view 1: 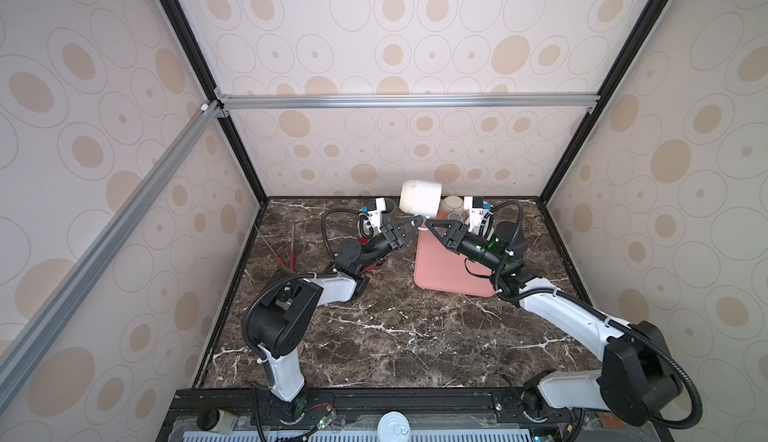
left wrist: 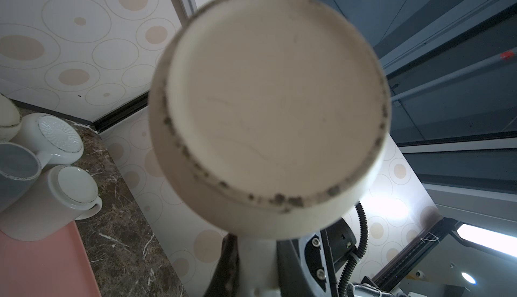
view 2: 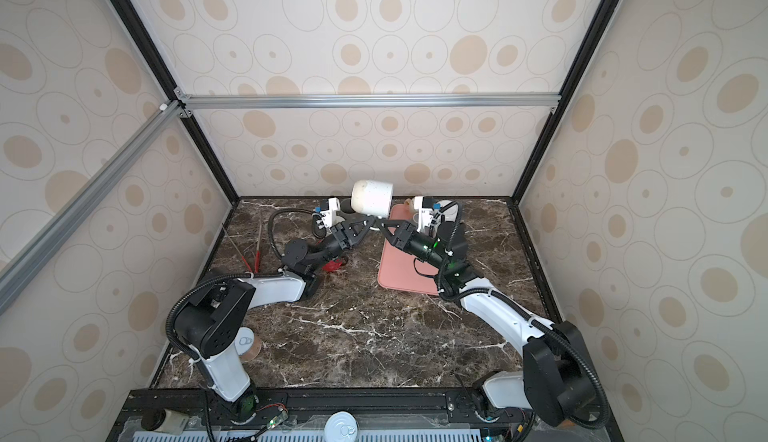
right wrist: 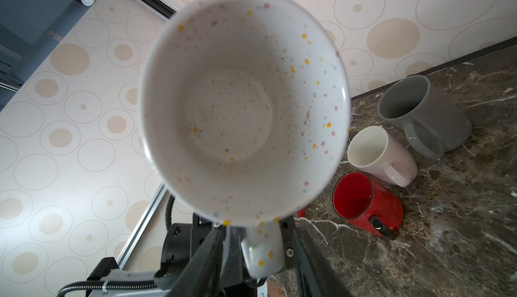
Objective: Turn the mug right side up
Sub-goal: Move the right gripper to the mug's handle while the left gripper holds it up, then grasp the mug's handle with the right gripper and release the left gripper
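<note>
Left gripper (view 1: 417,220) is clamped tight on the handle (right wrist: 263,251) of the speckled mug (view 1: 419,198). We see the mug hanging in the air on its side above the far end of the pink mat (view 1: 440,269), base towards the left arm, mouth towards the right. Right gripper (view 1: 430,223) meets the same handle, jaws apart on either side of it; whether they press it, we cannot tell. At the mat's far end, more mugs (view 1: 452,205) are half hidden behind the right wrist camera. Left of the mat, a red mug (right wrist: 366,203) sits mostly covered by the left arm in both top views.
</note>
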Motion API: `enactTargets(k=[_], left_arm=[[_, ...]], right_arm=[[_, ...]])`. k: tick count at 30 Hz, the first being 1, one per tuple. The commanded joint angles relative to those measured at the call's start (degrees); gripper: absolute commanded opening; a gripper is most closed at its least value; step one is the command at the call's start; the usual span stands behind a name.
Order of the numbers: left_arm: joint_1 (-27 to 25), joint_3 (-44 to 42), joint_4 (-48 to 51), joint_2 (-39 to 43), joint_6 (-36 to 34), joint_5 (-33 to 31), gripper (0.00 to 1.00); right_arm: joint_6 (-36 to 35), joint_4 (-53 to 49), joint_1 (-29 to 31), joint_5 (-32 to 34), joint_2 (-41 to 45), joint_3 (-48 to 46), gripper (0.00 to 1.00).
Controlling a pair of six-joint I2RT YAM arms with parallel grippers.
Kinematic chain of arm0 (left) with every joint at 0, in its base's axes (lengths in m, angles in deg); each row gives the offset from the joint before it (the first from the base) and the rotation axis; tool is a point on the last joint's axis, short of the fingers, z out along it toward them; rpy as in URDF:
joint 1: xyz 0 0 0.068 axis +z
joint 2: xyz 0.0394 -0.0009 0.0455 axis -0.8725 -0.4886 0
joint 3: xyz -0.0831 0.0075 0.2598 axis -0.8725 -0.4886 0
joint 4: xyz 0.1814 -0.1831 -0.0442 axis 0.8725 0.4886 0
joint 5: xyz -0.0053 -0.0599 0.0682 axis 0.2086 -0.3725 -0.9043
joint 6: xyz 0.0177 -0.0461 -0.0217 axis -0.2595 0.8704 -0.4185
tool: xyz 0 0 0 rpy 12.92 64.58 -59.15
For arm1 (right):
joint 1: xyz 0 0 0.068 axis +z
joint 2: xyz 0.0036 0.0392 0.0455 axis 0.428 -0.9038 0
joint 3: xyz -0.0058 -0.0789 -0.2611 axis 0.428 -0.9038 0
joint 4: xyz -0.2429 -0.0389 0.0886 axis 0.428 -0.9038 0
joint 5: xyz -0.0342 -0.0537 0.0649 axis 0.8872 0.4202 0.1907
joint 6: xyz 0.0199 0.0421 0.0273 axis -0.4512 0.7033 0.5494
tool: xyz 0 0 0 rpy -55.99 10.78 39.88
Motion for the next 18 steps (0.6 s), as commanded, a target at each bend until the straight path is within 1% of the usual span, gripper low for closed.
enactTargets(k=[1, 7, 12, 13, 14, 17, 18], left_arm=[[-0.3, 3.5, -11.7, 3.7, 2.2, 0.9, 0.0], [-0.4, 3.4, -12.8, 4.2, 3.6, 1.2, 0.0], [-0.5, 3.4, -13.0, 4.2, 4.3, 1.4, 0.0], [-0.5, 3.4, -13.3, 4.0, 4.6, 1.5, 0.0], [-0.5, 3.4, -13.2, 3.9, 4.6, 1.6, 0.0], [-0.4, 2.4, -12.5, 3.8, 4.4, 1.7, 0.0], [-0.5, 1.9, -12.4, 3.9, 4.3, 1.8, 0.0]], right_arm=[[2.5, 4.6, 0.4, -1.3, -1.5, 1.7, 0.41], [4.4, 7.9, 0.8, -1.7, -3.0, 1.7, 0.32], [4.7, 8.8, 1.8, -2.2, -4.0, 3.0, 0.32], [4.8, 9.1, 2.0, -2.4, -4.3, 3.1, 0.3], [5.0, 9.7, 2.2, -2.5, -4.7, 3.3, 0.25], [6.1, 12.6, 2.4, -2.6, -5.6, 3.5, 0.03], [6.5, 13.4, 2.4, -2.7, -5.9, 3.4, 0.0]])
